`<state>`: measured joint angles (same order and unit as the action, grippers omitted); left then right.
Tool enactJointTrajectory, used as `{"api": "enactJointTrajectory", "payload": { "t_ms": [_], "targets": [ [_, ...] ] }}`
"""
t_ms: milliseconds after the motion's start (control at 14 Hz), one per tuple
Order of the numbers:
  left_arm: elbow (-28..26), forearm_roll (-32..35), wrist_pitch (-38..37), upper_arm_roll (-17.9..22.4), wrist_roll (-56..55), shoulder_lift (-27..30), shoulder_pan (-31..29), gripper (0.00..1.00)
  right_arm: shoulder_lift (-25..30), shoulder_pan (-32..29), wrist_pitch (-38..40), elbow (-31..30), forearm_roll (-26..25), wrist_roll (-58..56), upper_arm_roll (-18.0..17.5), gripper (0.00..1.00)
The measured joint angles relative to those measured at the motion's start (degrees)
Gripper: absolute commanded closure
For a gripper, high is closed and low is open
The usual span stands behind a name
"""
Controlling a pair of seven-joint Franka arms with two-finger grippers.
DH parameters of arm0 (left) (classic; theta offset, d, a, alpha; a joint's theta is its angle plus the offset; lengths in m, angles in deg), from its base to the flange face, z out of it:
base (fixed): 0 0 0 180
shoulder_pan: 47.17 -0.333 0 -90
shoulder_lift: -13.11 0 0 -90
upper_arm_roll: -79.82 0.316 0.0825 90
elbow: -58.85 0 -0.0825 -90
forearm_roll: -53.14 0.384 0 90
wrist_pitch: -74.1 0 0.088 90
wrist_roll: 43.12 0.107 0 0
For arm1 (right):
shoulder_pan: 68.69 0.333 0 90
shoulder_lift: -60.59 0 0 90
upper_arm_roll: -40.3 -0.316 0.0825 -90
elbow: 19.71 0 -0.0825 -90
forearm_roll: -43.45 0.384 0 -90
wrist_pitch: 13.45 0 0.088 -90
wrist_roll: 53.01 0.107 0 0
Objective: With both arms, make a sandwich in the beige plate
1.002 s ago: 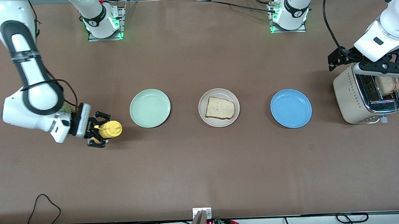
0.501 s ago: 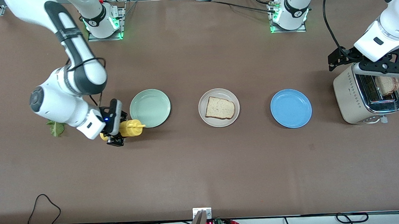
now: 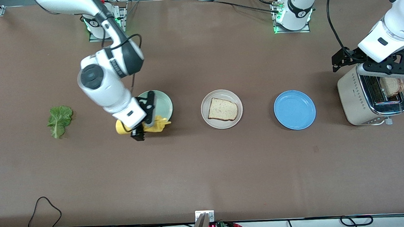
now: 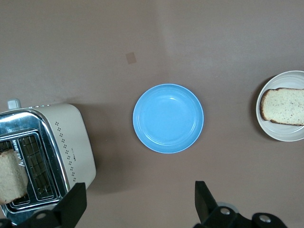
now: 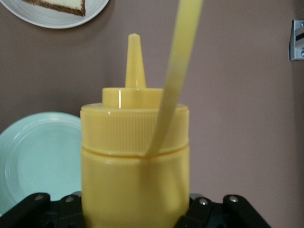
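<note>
One bread slice [image 3: 222, 109] lies on the beige plate [image 3: 223, 124] mid-table; the left wrist view shows the same slice [image 4: 284, 106] and plate [image 4: 285, 137]. A second slice [image 3: 392, 86] stands in the toaster [image 3: 359, 97]. My left gripper [image 3: 371, 64] hangs open over the toaster, nothing between its fingers [image 4: 76, 204]. My right gripper [image 3: 142, 127] is shut on a yellow squeeze bottle [image 3: 157, 124], held sideways over the near edge of the mint-green plate [image 3: 162, 102], nozzle toward the beige plate. A lettuce leaf [image 3: 59, 120] lies on the table toward the right arm's end.
A blue plate [image 3: 294, 109] sits between the beige plate and the toaster. The bottle [image 5: 135, 156] fills the right wrist view, with the mint-green plate [image 5: 38, 156] beside it. Cables run along the table's near edge.
The right arm has carried the yellow bottle from near the lettuce leaf to the mint-green plate, uncovering the leaf. The left arm has not moved.
</note>
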<state>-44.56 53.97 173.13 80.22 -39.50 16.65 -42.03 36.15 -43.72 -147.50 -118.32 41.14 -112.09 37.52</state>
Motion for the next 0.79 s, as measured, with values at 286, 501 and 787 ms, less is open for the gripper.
{"api": "enactJointTrajectory", "payload": {
  "t_ms": [286, 501, 787],
  "targets": [
    [0.0, 0.0, 0.0, 0.0, 0.0, -0.1, 0.0, 0.00, -0.5, 6.9, 5.7, 2.4, -13.6, 14.3, 0.0, 0.71],
    [0.0, 0.0, 0.0, -0.1, 0.0, -0.1, 0.0, 0.00, -3.1, 12.1, 12.1, 6.2, -21.8, 22.8, 0.0, 0.71],
    [0.0, 0.0, 0.0, -0.1, 0.0, -0.1, 0.0, 0.00, -8.8, 18.2, 18.2, 12.2, -29.3, 31.6, 0.1, 0.71]
  ]
}}
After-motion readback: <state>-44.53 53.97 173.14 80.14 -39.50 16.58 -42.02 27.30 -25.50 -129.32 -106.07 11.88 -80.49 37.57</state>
